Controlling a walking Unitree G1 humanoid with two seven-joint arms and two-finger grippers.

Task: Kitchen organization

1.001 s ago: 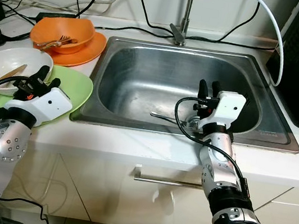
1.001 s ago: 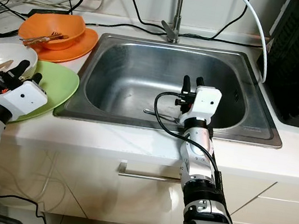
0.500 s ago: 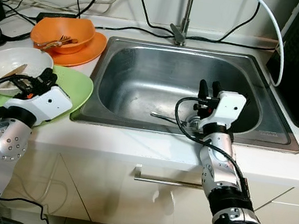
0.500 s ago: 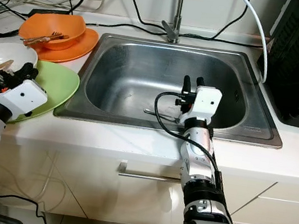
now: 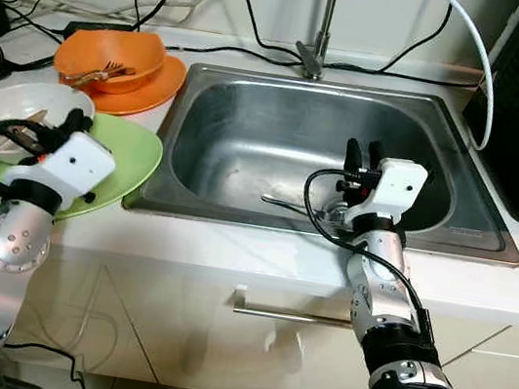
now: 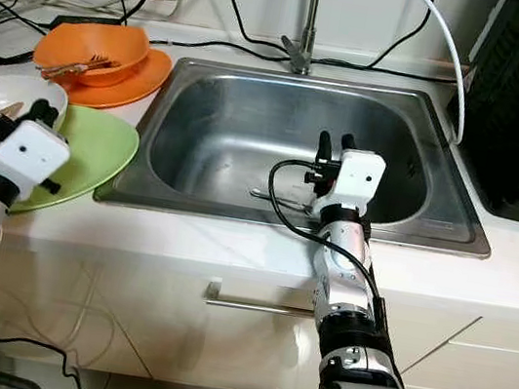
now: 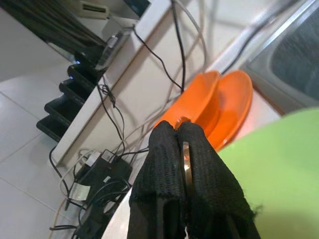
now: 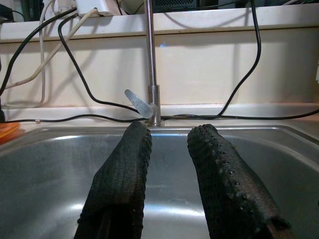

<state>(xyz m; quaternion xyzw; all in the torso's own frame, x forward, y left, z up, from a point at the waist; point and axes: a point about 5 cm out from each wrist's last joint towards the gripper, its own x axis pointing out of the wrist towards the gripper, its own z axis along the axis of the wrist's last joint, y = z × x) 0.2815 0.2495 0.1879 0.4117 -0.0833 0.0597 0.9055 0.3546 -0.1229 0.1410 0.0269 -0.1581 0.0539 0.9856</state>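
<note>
Lifting a utensil (image 7: 185, 160) pinched in the clenched left end effector (image 7: 182, 149) at left, above the white bowl (image 5: 6, 110); carrying it to the sink (image 5: 248, 143) probably next, right end effector (image 8: 169, 164) hovering released there.

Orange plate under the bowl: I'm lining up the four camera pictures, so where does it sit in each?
Left eye view: orange plate on the counter, left of the sink.
Right eye view: same spot, left of the sink.
Left wrist view: beyond the left gripper, past the green plate.
Right wrist view: likely the orange sliver beside the sink's rim.
Shared landmark: the sink.
</note>
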